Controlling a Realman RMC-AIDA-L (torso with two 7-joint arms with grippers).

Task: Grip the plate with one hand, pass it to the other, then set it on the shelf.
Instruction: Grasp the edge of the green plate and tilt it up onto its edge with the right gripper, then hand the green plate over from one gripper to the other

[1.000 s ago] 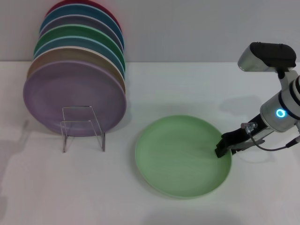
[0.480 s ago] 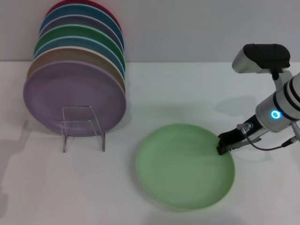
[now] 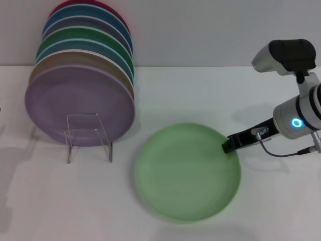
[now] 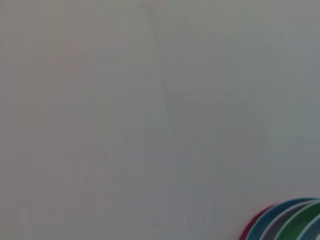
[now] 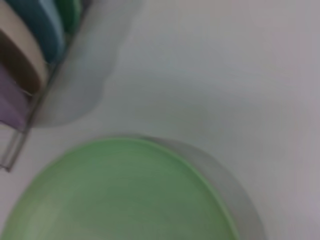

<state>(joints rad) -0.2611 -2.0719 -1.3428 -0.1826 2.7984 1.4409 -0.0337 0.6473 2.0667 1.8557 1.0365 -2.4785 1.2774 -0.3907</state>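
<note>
Head view: round pale mint-green plastic plate (image 3: 186,171) on the white worktop (image 3: 210,95), right end effector (image 3: 228,146) clenched on its far-right rim — first grip made, judging by this. Handover and the metal wire plate rack (image 3: 88,136) remain. Left wrist view: left end effector unseen. Right wrist view: plate close below.

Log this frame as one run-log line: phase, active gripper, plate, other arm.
phase: grasp | right gripper: at mint-green plate's right rim | plate: on table, right of shelf | left gripper: out of view
</note>
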